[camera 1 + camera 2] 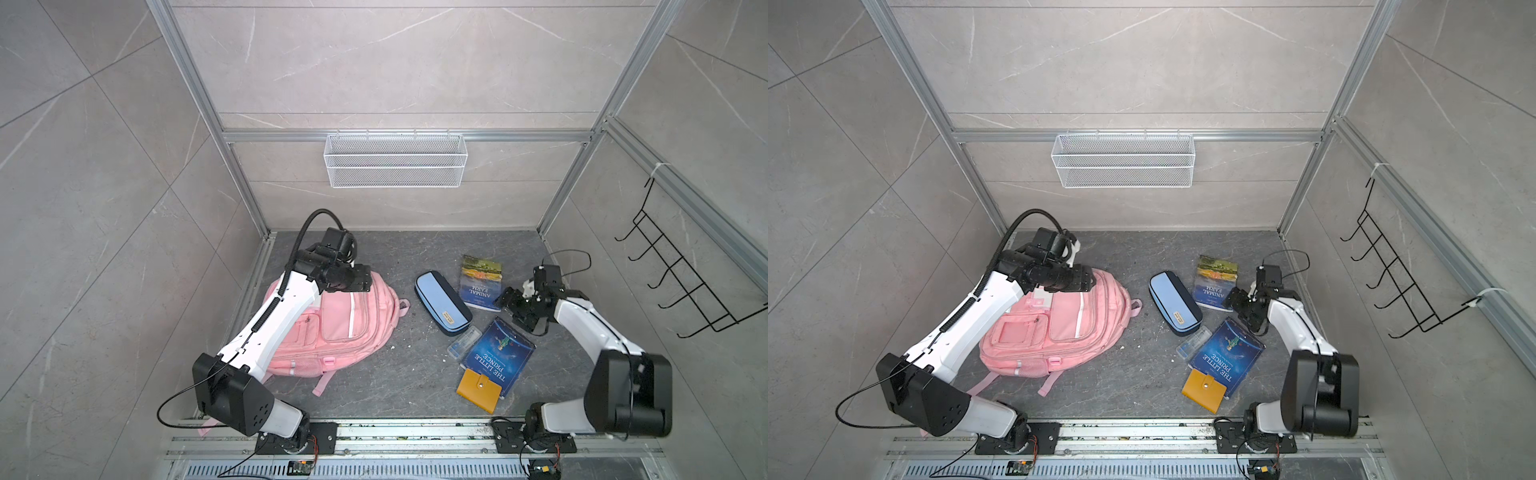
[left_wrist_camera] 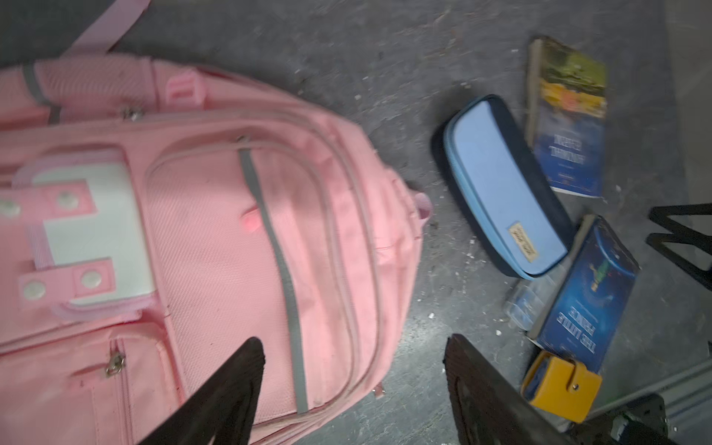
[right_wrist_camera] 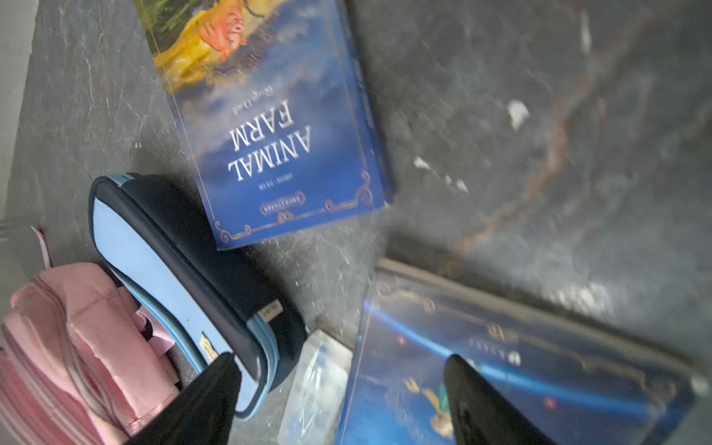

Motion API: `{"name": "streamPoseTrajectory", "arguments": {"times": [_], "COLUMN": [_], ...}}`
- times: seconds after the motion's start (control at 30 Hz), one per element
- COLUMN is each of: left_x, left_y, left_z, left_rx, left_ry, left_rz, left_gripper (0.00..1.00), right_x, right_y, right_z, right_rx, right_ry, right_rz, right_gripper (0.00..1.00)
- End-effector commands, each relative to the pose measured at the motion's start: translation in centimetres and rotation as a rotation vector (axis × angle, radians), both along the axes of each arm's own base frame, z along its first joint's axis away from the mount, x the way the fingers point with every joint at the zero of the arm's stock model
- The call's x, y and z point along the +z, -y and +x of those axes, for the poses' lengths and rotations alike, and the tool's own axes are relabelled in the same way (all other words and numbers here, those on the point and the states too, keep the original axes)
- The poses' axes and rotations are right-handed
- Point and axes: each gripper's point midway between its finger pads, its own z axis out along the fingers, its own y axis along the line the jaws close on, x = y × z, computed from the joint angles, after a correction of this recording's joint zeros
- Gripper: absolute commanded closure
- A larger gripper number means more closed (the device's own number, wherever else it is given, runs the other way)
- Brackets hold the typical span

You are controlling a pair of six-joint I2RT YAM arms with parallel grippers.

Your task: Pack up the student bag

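Judging by what lies loose on the counter (image 1: 395, 374), the packing has barely started. The student bag (image 1: 332, 328) lies flat, front side up, right beneath the left pincer (image 1: 363, 283). In the left wrist view its zips look drawn shut all round, so I reckon it must be opened before anything goes in. Whether something is already inside I cannot tell.

Five things wait outside it, all well apart from the left pincer and gathered round the right pincer (image 1: 508, 302). The Animal Farm book (image 1: 482, 282) is just beside its tips, with the blue pencil case (image 1: 442, 301) beyond that, on the bag's side. The Little Prince book (image 1: 498, 357) lies close under its wrist. A small clear box (image 1: 463, 343) sits tucked against that book's edge, and a yellow snap wallet (image 1: 478, 390) overlaps its corner, farthest from the pincer.

Both pincers stand with jaws spread wide and nothing between them. The left one hangs over the bag's upper part, and I cannot say whether it touches the fabric.

The bag's long axis runs slantwise across the counter. Its bottom and trailing straps (image 1: 324, 382) lie back towards the left arm's base. Its rounded top, with the hang loop (image 1: 402, 306), points past the left pincer towards the pencil case and the right pincer.
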Motion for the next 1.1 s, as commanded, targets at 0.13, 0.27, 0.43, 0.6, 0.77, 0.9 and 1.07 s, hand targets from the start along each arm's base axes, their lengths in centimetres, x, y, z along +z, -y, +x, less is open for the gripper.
{"name": "streamPoseTrajectory", "arguments": {"times": [0.13, 0.27, 0.43, 0.6, 0.77, 0.9, 1.07], "left_x": [0.0, -1.4, -3.7, -7.3, -10.5, -13.9, -18.7], "left_y": [16.5, 23.0, 27.2, 30.4, 32.4, 33.8, 34.1], "left_z": [-5.4, -6.9, -8.3, -11.2, -12.4, -14.1, -13.8], "left_rx": [-0.482, -0.656, -0.777, -0.903, -0.939, -0.970, -0.888], "left_ry": [-0.081, -0.103, -0.233, -0.307, -0.374, -0.414, -0.451], "left_rz": [-0.213, -0.290, -0.332, -0.248, -0.277, -0.243, -0.180], "left_gripper": [0.24, 0.25, 0.26, 0.27, 0.30, 0.31, 0.34], "right_x": [-0.9, -2.2, -3.1, -5.3, -7.4, -7.7, -8.0], "right_y": [2.8, 4.3, 4.8, 5.1, 4.9, 4.7, 4.4], "right_z": [-8.2, -10.8, -11.2, -11.0, -10.8, -10.2, -9.8], "right_rx": [-0.235, -0.306, -0.346, -0.406, -0.423, -0.384, -0.345], "right_ry": [-0.128, -0.181, -0.210, -0.236, -0.260, -0.254, -0.238], "right_rz": [-0.045, -0.035, 0.005, 0.058, 0.093, 0.101, 0.119], "right_gripper": [0.00, 0.00, 0.00, 0.01, 0.03, 0.04, 0.07]}}
